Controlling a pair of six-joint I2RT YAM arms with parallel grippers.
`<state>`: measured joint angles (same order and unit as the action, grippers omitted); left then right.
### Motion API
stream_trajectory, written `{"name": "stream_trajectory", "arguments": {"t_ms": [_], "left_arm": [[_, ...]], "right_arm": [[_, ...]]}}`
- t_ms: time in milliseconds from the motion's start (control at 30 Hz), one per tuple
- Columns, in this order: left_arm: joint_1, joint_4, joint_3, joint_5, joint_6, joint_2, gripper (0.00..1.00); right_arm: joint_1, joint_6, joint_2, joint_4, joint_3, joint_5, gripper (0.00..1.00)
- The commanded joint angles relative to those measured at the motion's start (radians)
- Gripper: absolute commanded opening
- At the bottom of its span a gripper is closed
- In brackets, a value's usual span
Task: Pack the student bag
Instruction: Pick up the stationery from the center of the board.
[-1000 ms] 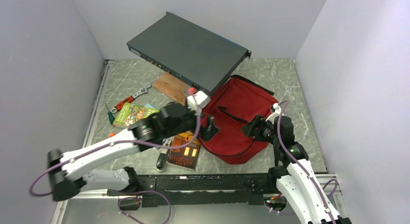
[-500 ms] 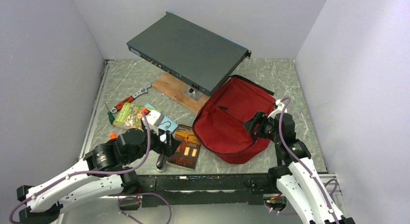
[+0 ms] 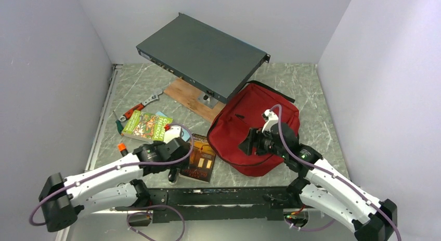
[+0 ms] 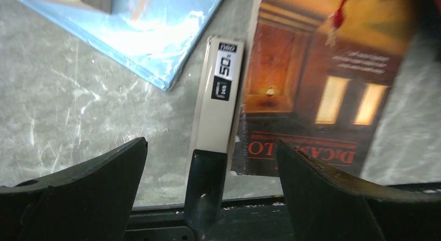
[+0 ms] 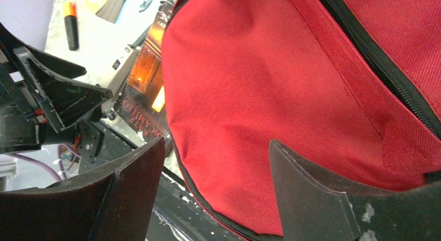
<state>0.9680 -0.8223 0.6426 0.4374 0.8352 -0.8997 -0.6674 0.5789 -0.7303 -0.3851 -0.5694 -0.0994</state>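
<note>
The red student bag (image 3: 255, 121) lies on the right half of the table, zip lines showing; in the right wrist view the student bag (image 5: 270, 90) fills most of the picture. My right gripper (image 3: 246, 143) hangs open just over its near front part, and the right gripper (image 5: 216, 142) holds nothing between its fingers. My left gripper (image 3: 174, 167) is low by the table's near edge, left of the bag. The left gripper (image 4: 210, 147) is wide open, straddling a white and black stick-shaped tool (image 4: 218, 105) without touching it. A dark book with orange windows (image 4: 312, 85) lies beside that tool.
A flat dark grey metal box (image 3: 203, 53) leans at the back over a wooden board (image 3: 186, 94). A green book (image 3: 145, 123), a blue folder (image 4: 151, 33), a red-handled tool (image 3: 139, 107) and an orange marker (image 3: 121, 147) lie at the left.
My left arm pulled back from the bag to the near left and came down over the white tool. My right gripper moved left across the bag's front.
</note>
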Motion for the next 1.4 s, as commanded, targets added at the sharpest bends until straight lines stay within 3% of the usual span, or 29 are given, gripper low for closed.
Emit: {"name": "stream_trajectory", "arguments": {"t_ms": [0,167,400,600,867,1067,1167,1200,1367], "left_arm": [[-0.005,0.030,-0.022,-0.035,0.063,-0.114,0.98],[-0.004,0.007,-0.019,-0.006,0.108,-0.225,0.92],[-0.005,0.003,-0.035,0.024,0.113,-0.189,0.75],[-0.005,0.007,-0.037,0.012,0.093,-0.191,0.50],[-0.004,0.003,-0.022,-0.001,0.087,-0.210,0.36],[-0.004,-0.085,0.032,0.030,0.090,-0.151,0.12],[-0.005,-0.138,0.074,0.047,0.080,-0.065,0.08],[-0.004,-0.151,0.089,0.046,0.073,-0.037,0.01],[-0.005,-0.133,0.147,-0.015,0.013,0.114,0.00]], "right_arm": [[-0.021,0.047,-0.007,0.079,0.032,0.059,0.75],[-0.021,0.029,-0.021,0.078,0.029,0.075,0.75],[-0.021,0.008,-0.086,0.071,-0.011,0.065,0.73],[-0.023,0.043,-0.086,0.120,0.037,0.050,0.72],[-0.023,0.026,-0.071,0.078,0.027,0.076,0.72],[-0.023,0.014,-0.063,0.064,0.034,0.096,0.72],[-0.023,0.010,-0.063,0.014,0.014,0.186,0.72],[-0.023,0.011,-0.063,-0.015,0.001,0.232,0.72],[-0.017,0.125,-0.079,-0.204,-0.083,0.496,0.73]]}}
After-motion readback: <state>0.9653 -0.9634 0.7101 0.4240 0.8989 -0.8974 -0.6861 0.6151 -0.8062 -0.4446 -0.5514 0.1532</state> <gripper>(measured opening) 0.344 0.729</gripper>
